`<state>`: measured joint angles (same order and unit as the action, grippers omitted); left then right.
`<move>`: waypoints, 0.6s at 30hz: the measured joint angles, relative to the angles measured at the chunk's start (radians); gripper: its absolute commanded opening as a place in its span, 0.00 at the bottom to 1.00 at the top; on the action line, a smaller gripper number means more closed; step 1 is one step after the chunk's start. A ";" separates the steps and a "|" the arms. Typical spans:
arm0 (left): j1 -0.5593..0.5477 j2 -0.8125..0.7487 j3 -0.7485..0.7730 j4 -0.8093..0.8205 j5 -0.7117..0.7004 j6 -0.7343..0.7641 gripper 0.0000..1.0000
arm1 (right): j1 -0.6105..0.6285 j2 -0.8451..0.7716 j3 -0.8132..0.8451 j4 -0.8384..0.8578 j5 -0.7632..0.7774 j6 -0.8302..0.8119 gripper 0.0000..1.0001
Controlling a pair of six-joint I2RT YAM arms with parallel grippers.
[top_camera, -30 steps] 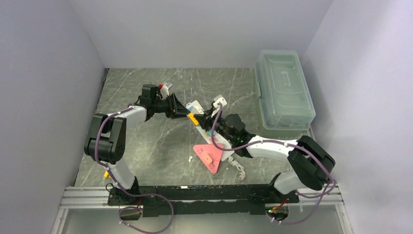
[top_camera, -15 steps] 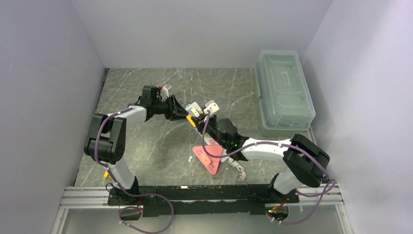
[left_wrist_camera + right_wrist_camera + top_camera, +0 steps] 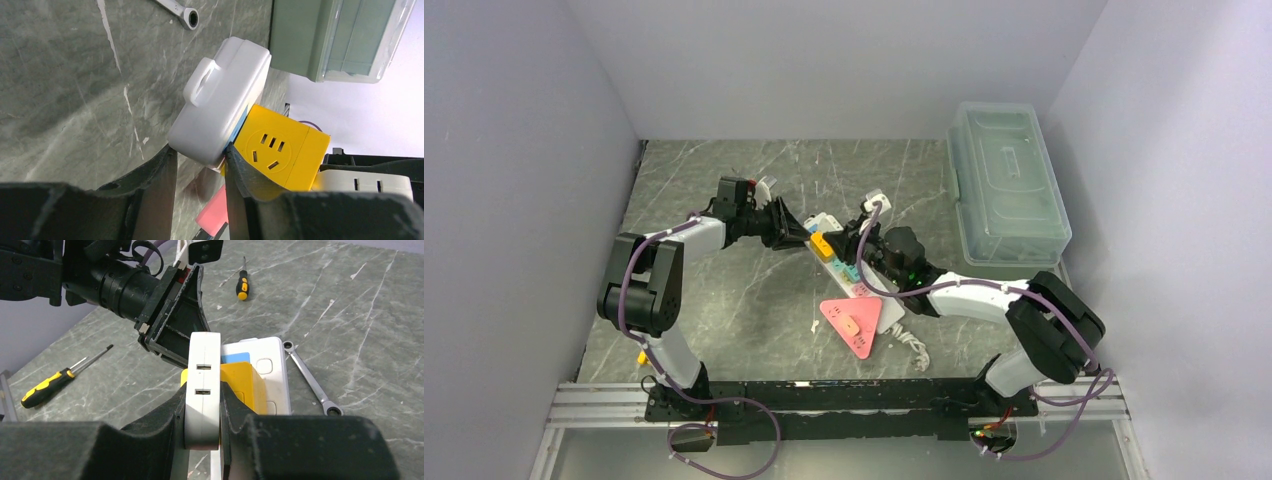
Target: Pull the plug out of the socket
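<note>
The socket (image 3: 831, 248), a white power strip with yellow, teal and pink faces, lies slantwise mid-table. My left gripper (image 3: 802, 236) is shut on its white far end (image 3: 220, 107), next to the yellow outlet face (image 3: 280, 150). My right gripper (image 3: 861, 252) is shut on the plug (image 3: 204, 355), a flat white block with two slots, which stands against the yellow section (image 3: 245, 380) of the strip. I cannot tell whether the plug's pins are still in the socket. The plug also shows low in the left wrist view (image 3: 365, 185).
A pink triangular piece (image 3: 854, 320) and the coiled white cord (image 3: 914, 345) lie near the strip's near end. A clear lidded box (image 3: 1004, 180) stands at the back right. Screwdrivers (image 3: 242, 285) (image 3: 60, 377) and a wrench (image 3: 312, 377) lie on the table.
My right gripper swung left with the plug, then back right and a little farther away. The strip shifted with it. My left gripper kept its hold and barely moved.
</note>
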<state>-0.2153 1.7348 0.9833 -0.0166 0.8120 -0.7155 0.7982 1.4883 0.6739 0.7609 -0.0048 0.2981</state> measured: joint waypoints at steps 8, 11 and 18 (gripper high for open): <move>-0.001 0.000 0.003 -0.040 0.000 0.021 0.00 | 0.116 0.003 0.000 -0.005 0.144 -0.145 0.00; -0.004 0.006 0.005 -0.054 0.000 0.027 0.00 | 0.150 0.010 0.000 -0.004 0.191 -0.201 0.00; -0.009 0.023 0.005 -0.075 -0.005 0.042 0.00 | 0.183 0.024 0.000 -0.005 0.259 -0.279 0.00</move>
<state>-0.2241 1.7573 0.9886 -0.0914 0.8070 -0.6735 0.9810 1.5127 0.6739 0.7563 0.2546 0.0189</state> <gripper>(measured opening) 0.363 0.244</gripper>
